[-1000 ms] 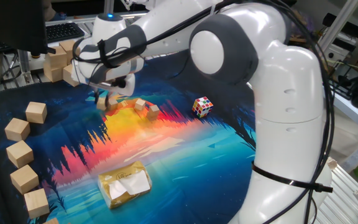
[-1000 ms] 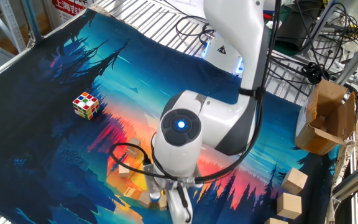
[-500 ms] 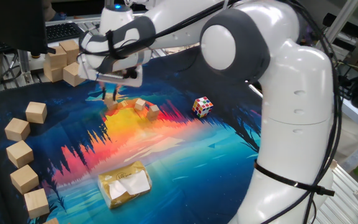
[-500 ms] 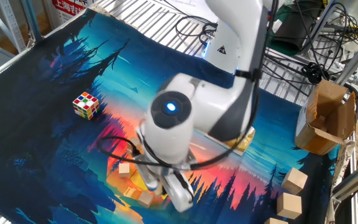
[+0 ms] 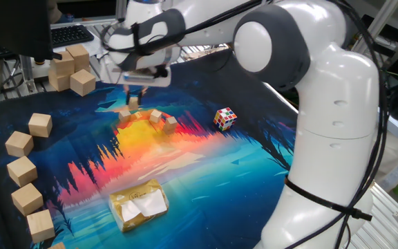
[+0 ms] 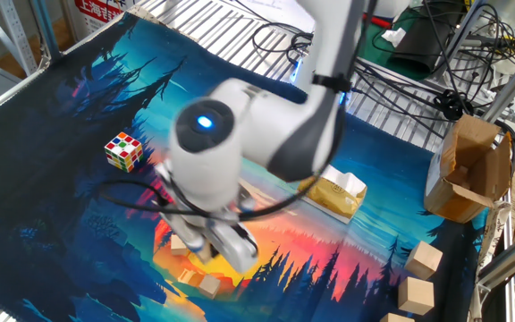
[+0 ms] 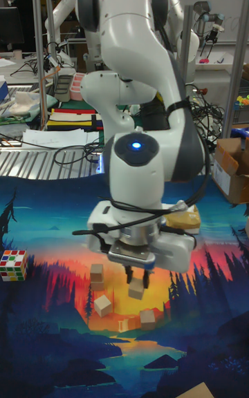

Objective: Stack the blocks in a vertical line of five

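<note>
Legible Chinese characters on a red sign in one view.

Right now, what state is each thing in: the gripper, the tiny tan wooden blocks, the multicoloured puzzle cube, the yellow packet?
Gripper: shut on one tiny tan wooden block, held above the mat.
Other tiny blocks: loose on the mat, two stacked.
Multicoloured puzzle cube: scrambled, resting on the mat.
Yellow packet: lying flat.

The hand (image 7: 137, 278) has risen, apparently lifting one block (image 7: 136, 289).
</note>
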Action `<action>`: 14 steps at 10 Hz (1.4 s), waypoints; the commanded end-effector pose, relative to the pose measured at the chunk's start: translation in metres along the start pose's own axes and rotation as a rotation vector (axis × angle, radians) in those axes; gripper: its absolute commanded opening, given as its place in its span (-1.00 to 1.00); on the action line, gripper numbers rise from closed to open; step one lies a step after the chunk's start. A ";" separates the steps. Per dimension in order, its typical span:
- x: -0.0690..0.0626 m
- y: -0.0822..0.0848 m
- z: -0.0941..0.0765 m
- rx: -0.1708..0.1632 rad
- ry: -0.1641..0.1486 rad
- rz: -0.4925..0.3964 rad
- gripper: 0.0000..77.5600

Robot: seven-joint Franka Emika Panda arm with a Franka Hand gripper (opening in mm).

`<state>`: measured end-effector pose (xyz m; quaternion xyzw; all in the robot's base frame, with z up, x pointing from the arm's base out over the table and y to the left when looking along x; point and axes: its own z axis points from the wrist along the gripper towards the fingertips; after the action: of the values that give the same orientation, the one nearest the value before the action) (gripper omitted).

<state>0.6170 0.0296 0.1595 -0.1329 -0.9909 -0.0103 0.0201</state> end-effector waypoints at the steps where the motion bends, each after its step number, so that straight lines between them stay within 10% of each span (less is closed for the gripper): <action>1: -0.011 -0.025 -0.011 0.002 0.002 -0.095 -0.96; 14: -0.019 -0.036 -0.009 0.025 -0.035 -0.089 -0.96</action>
<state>0.6251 -0.0096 0.1655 -0.0876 -0.9961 0.0017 0.0071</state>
